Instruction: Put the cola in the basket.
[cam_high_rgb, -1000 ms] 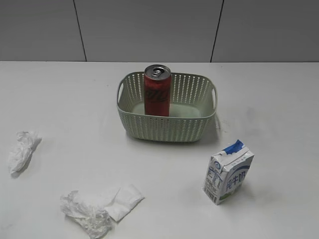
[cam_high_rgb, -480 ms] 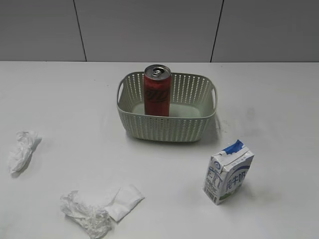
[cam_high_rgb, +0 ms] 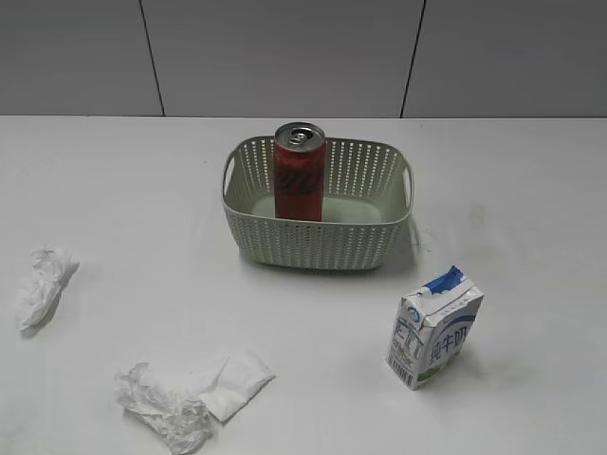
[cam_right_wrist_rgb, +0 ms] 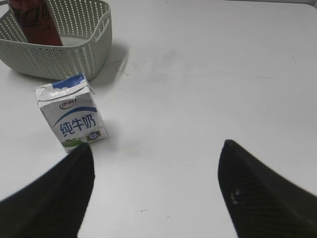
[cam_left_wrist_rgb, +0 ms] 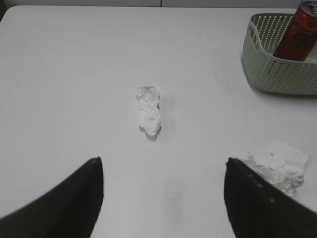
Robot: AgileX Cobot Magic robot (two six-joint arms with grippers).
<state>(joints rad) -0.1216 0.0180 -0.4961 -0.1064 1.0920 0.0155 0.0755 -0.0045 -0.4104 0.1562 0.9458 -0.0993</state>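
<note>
In the exterior view, the tall slim red drink can with black lettering and a silver top, the cola [cam_high_rgb: 300, 172], is seen standing upright inside the pale green rectangular perforated plastic basket [cam_high_rgb: 318, 242], toward its left half, with its top rising above the rim. The basket is set on the white table [cam_high_rgb: 531, 190]. A blue-and-white milk carton [cam_high_rgb: 433, 327] is placed upright on the table, in front of the basket and to its right, apart from it. A crumpled white tissue [cam_high_rgb: 42, 287] lies near the left edge, and a second, larger crumpled white tissue [cam_high_rgb: 190, 396] lies near the front edge. No arm is shown in this view.

In the left wrist view, the left gripper [cam_left_wrist_rgb: 163, 191] is held above the bare table with its two dark fingers [cam_left_wrist_rgb: 74, 198] spread wide apart and nothing between them. A crumpled tissue [cam_left_wrist_rgb: 149, 110] lies ahead of it, another [cam_left_wrist_rgb: 277, 166] just beside the right-hand finger. The basket [cam_left_wrist_rgb: 277, 74] with the cola [cam_left_wrist_rgb: 298, 34] in it is seen at the upper right.

In the right wrist view, the right gripper [cam_right_wrist_rgb: 156, 183] is likewise held with its fingers [cam_right_wrist_rgb: 252, 193] wide apart and empty. The milk carton [cam_right_wrist_rgb: 72, 115] stands just beyond the left-hand finger, and the basket [cam_right_wrist_rgb: 64, 57] holding the cola [cam_right_wrist_rgb: 34, 22] is behind it.
</note>
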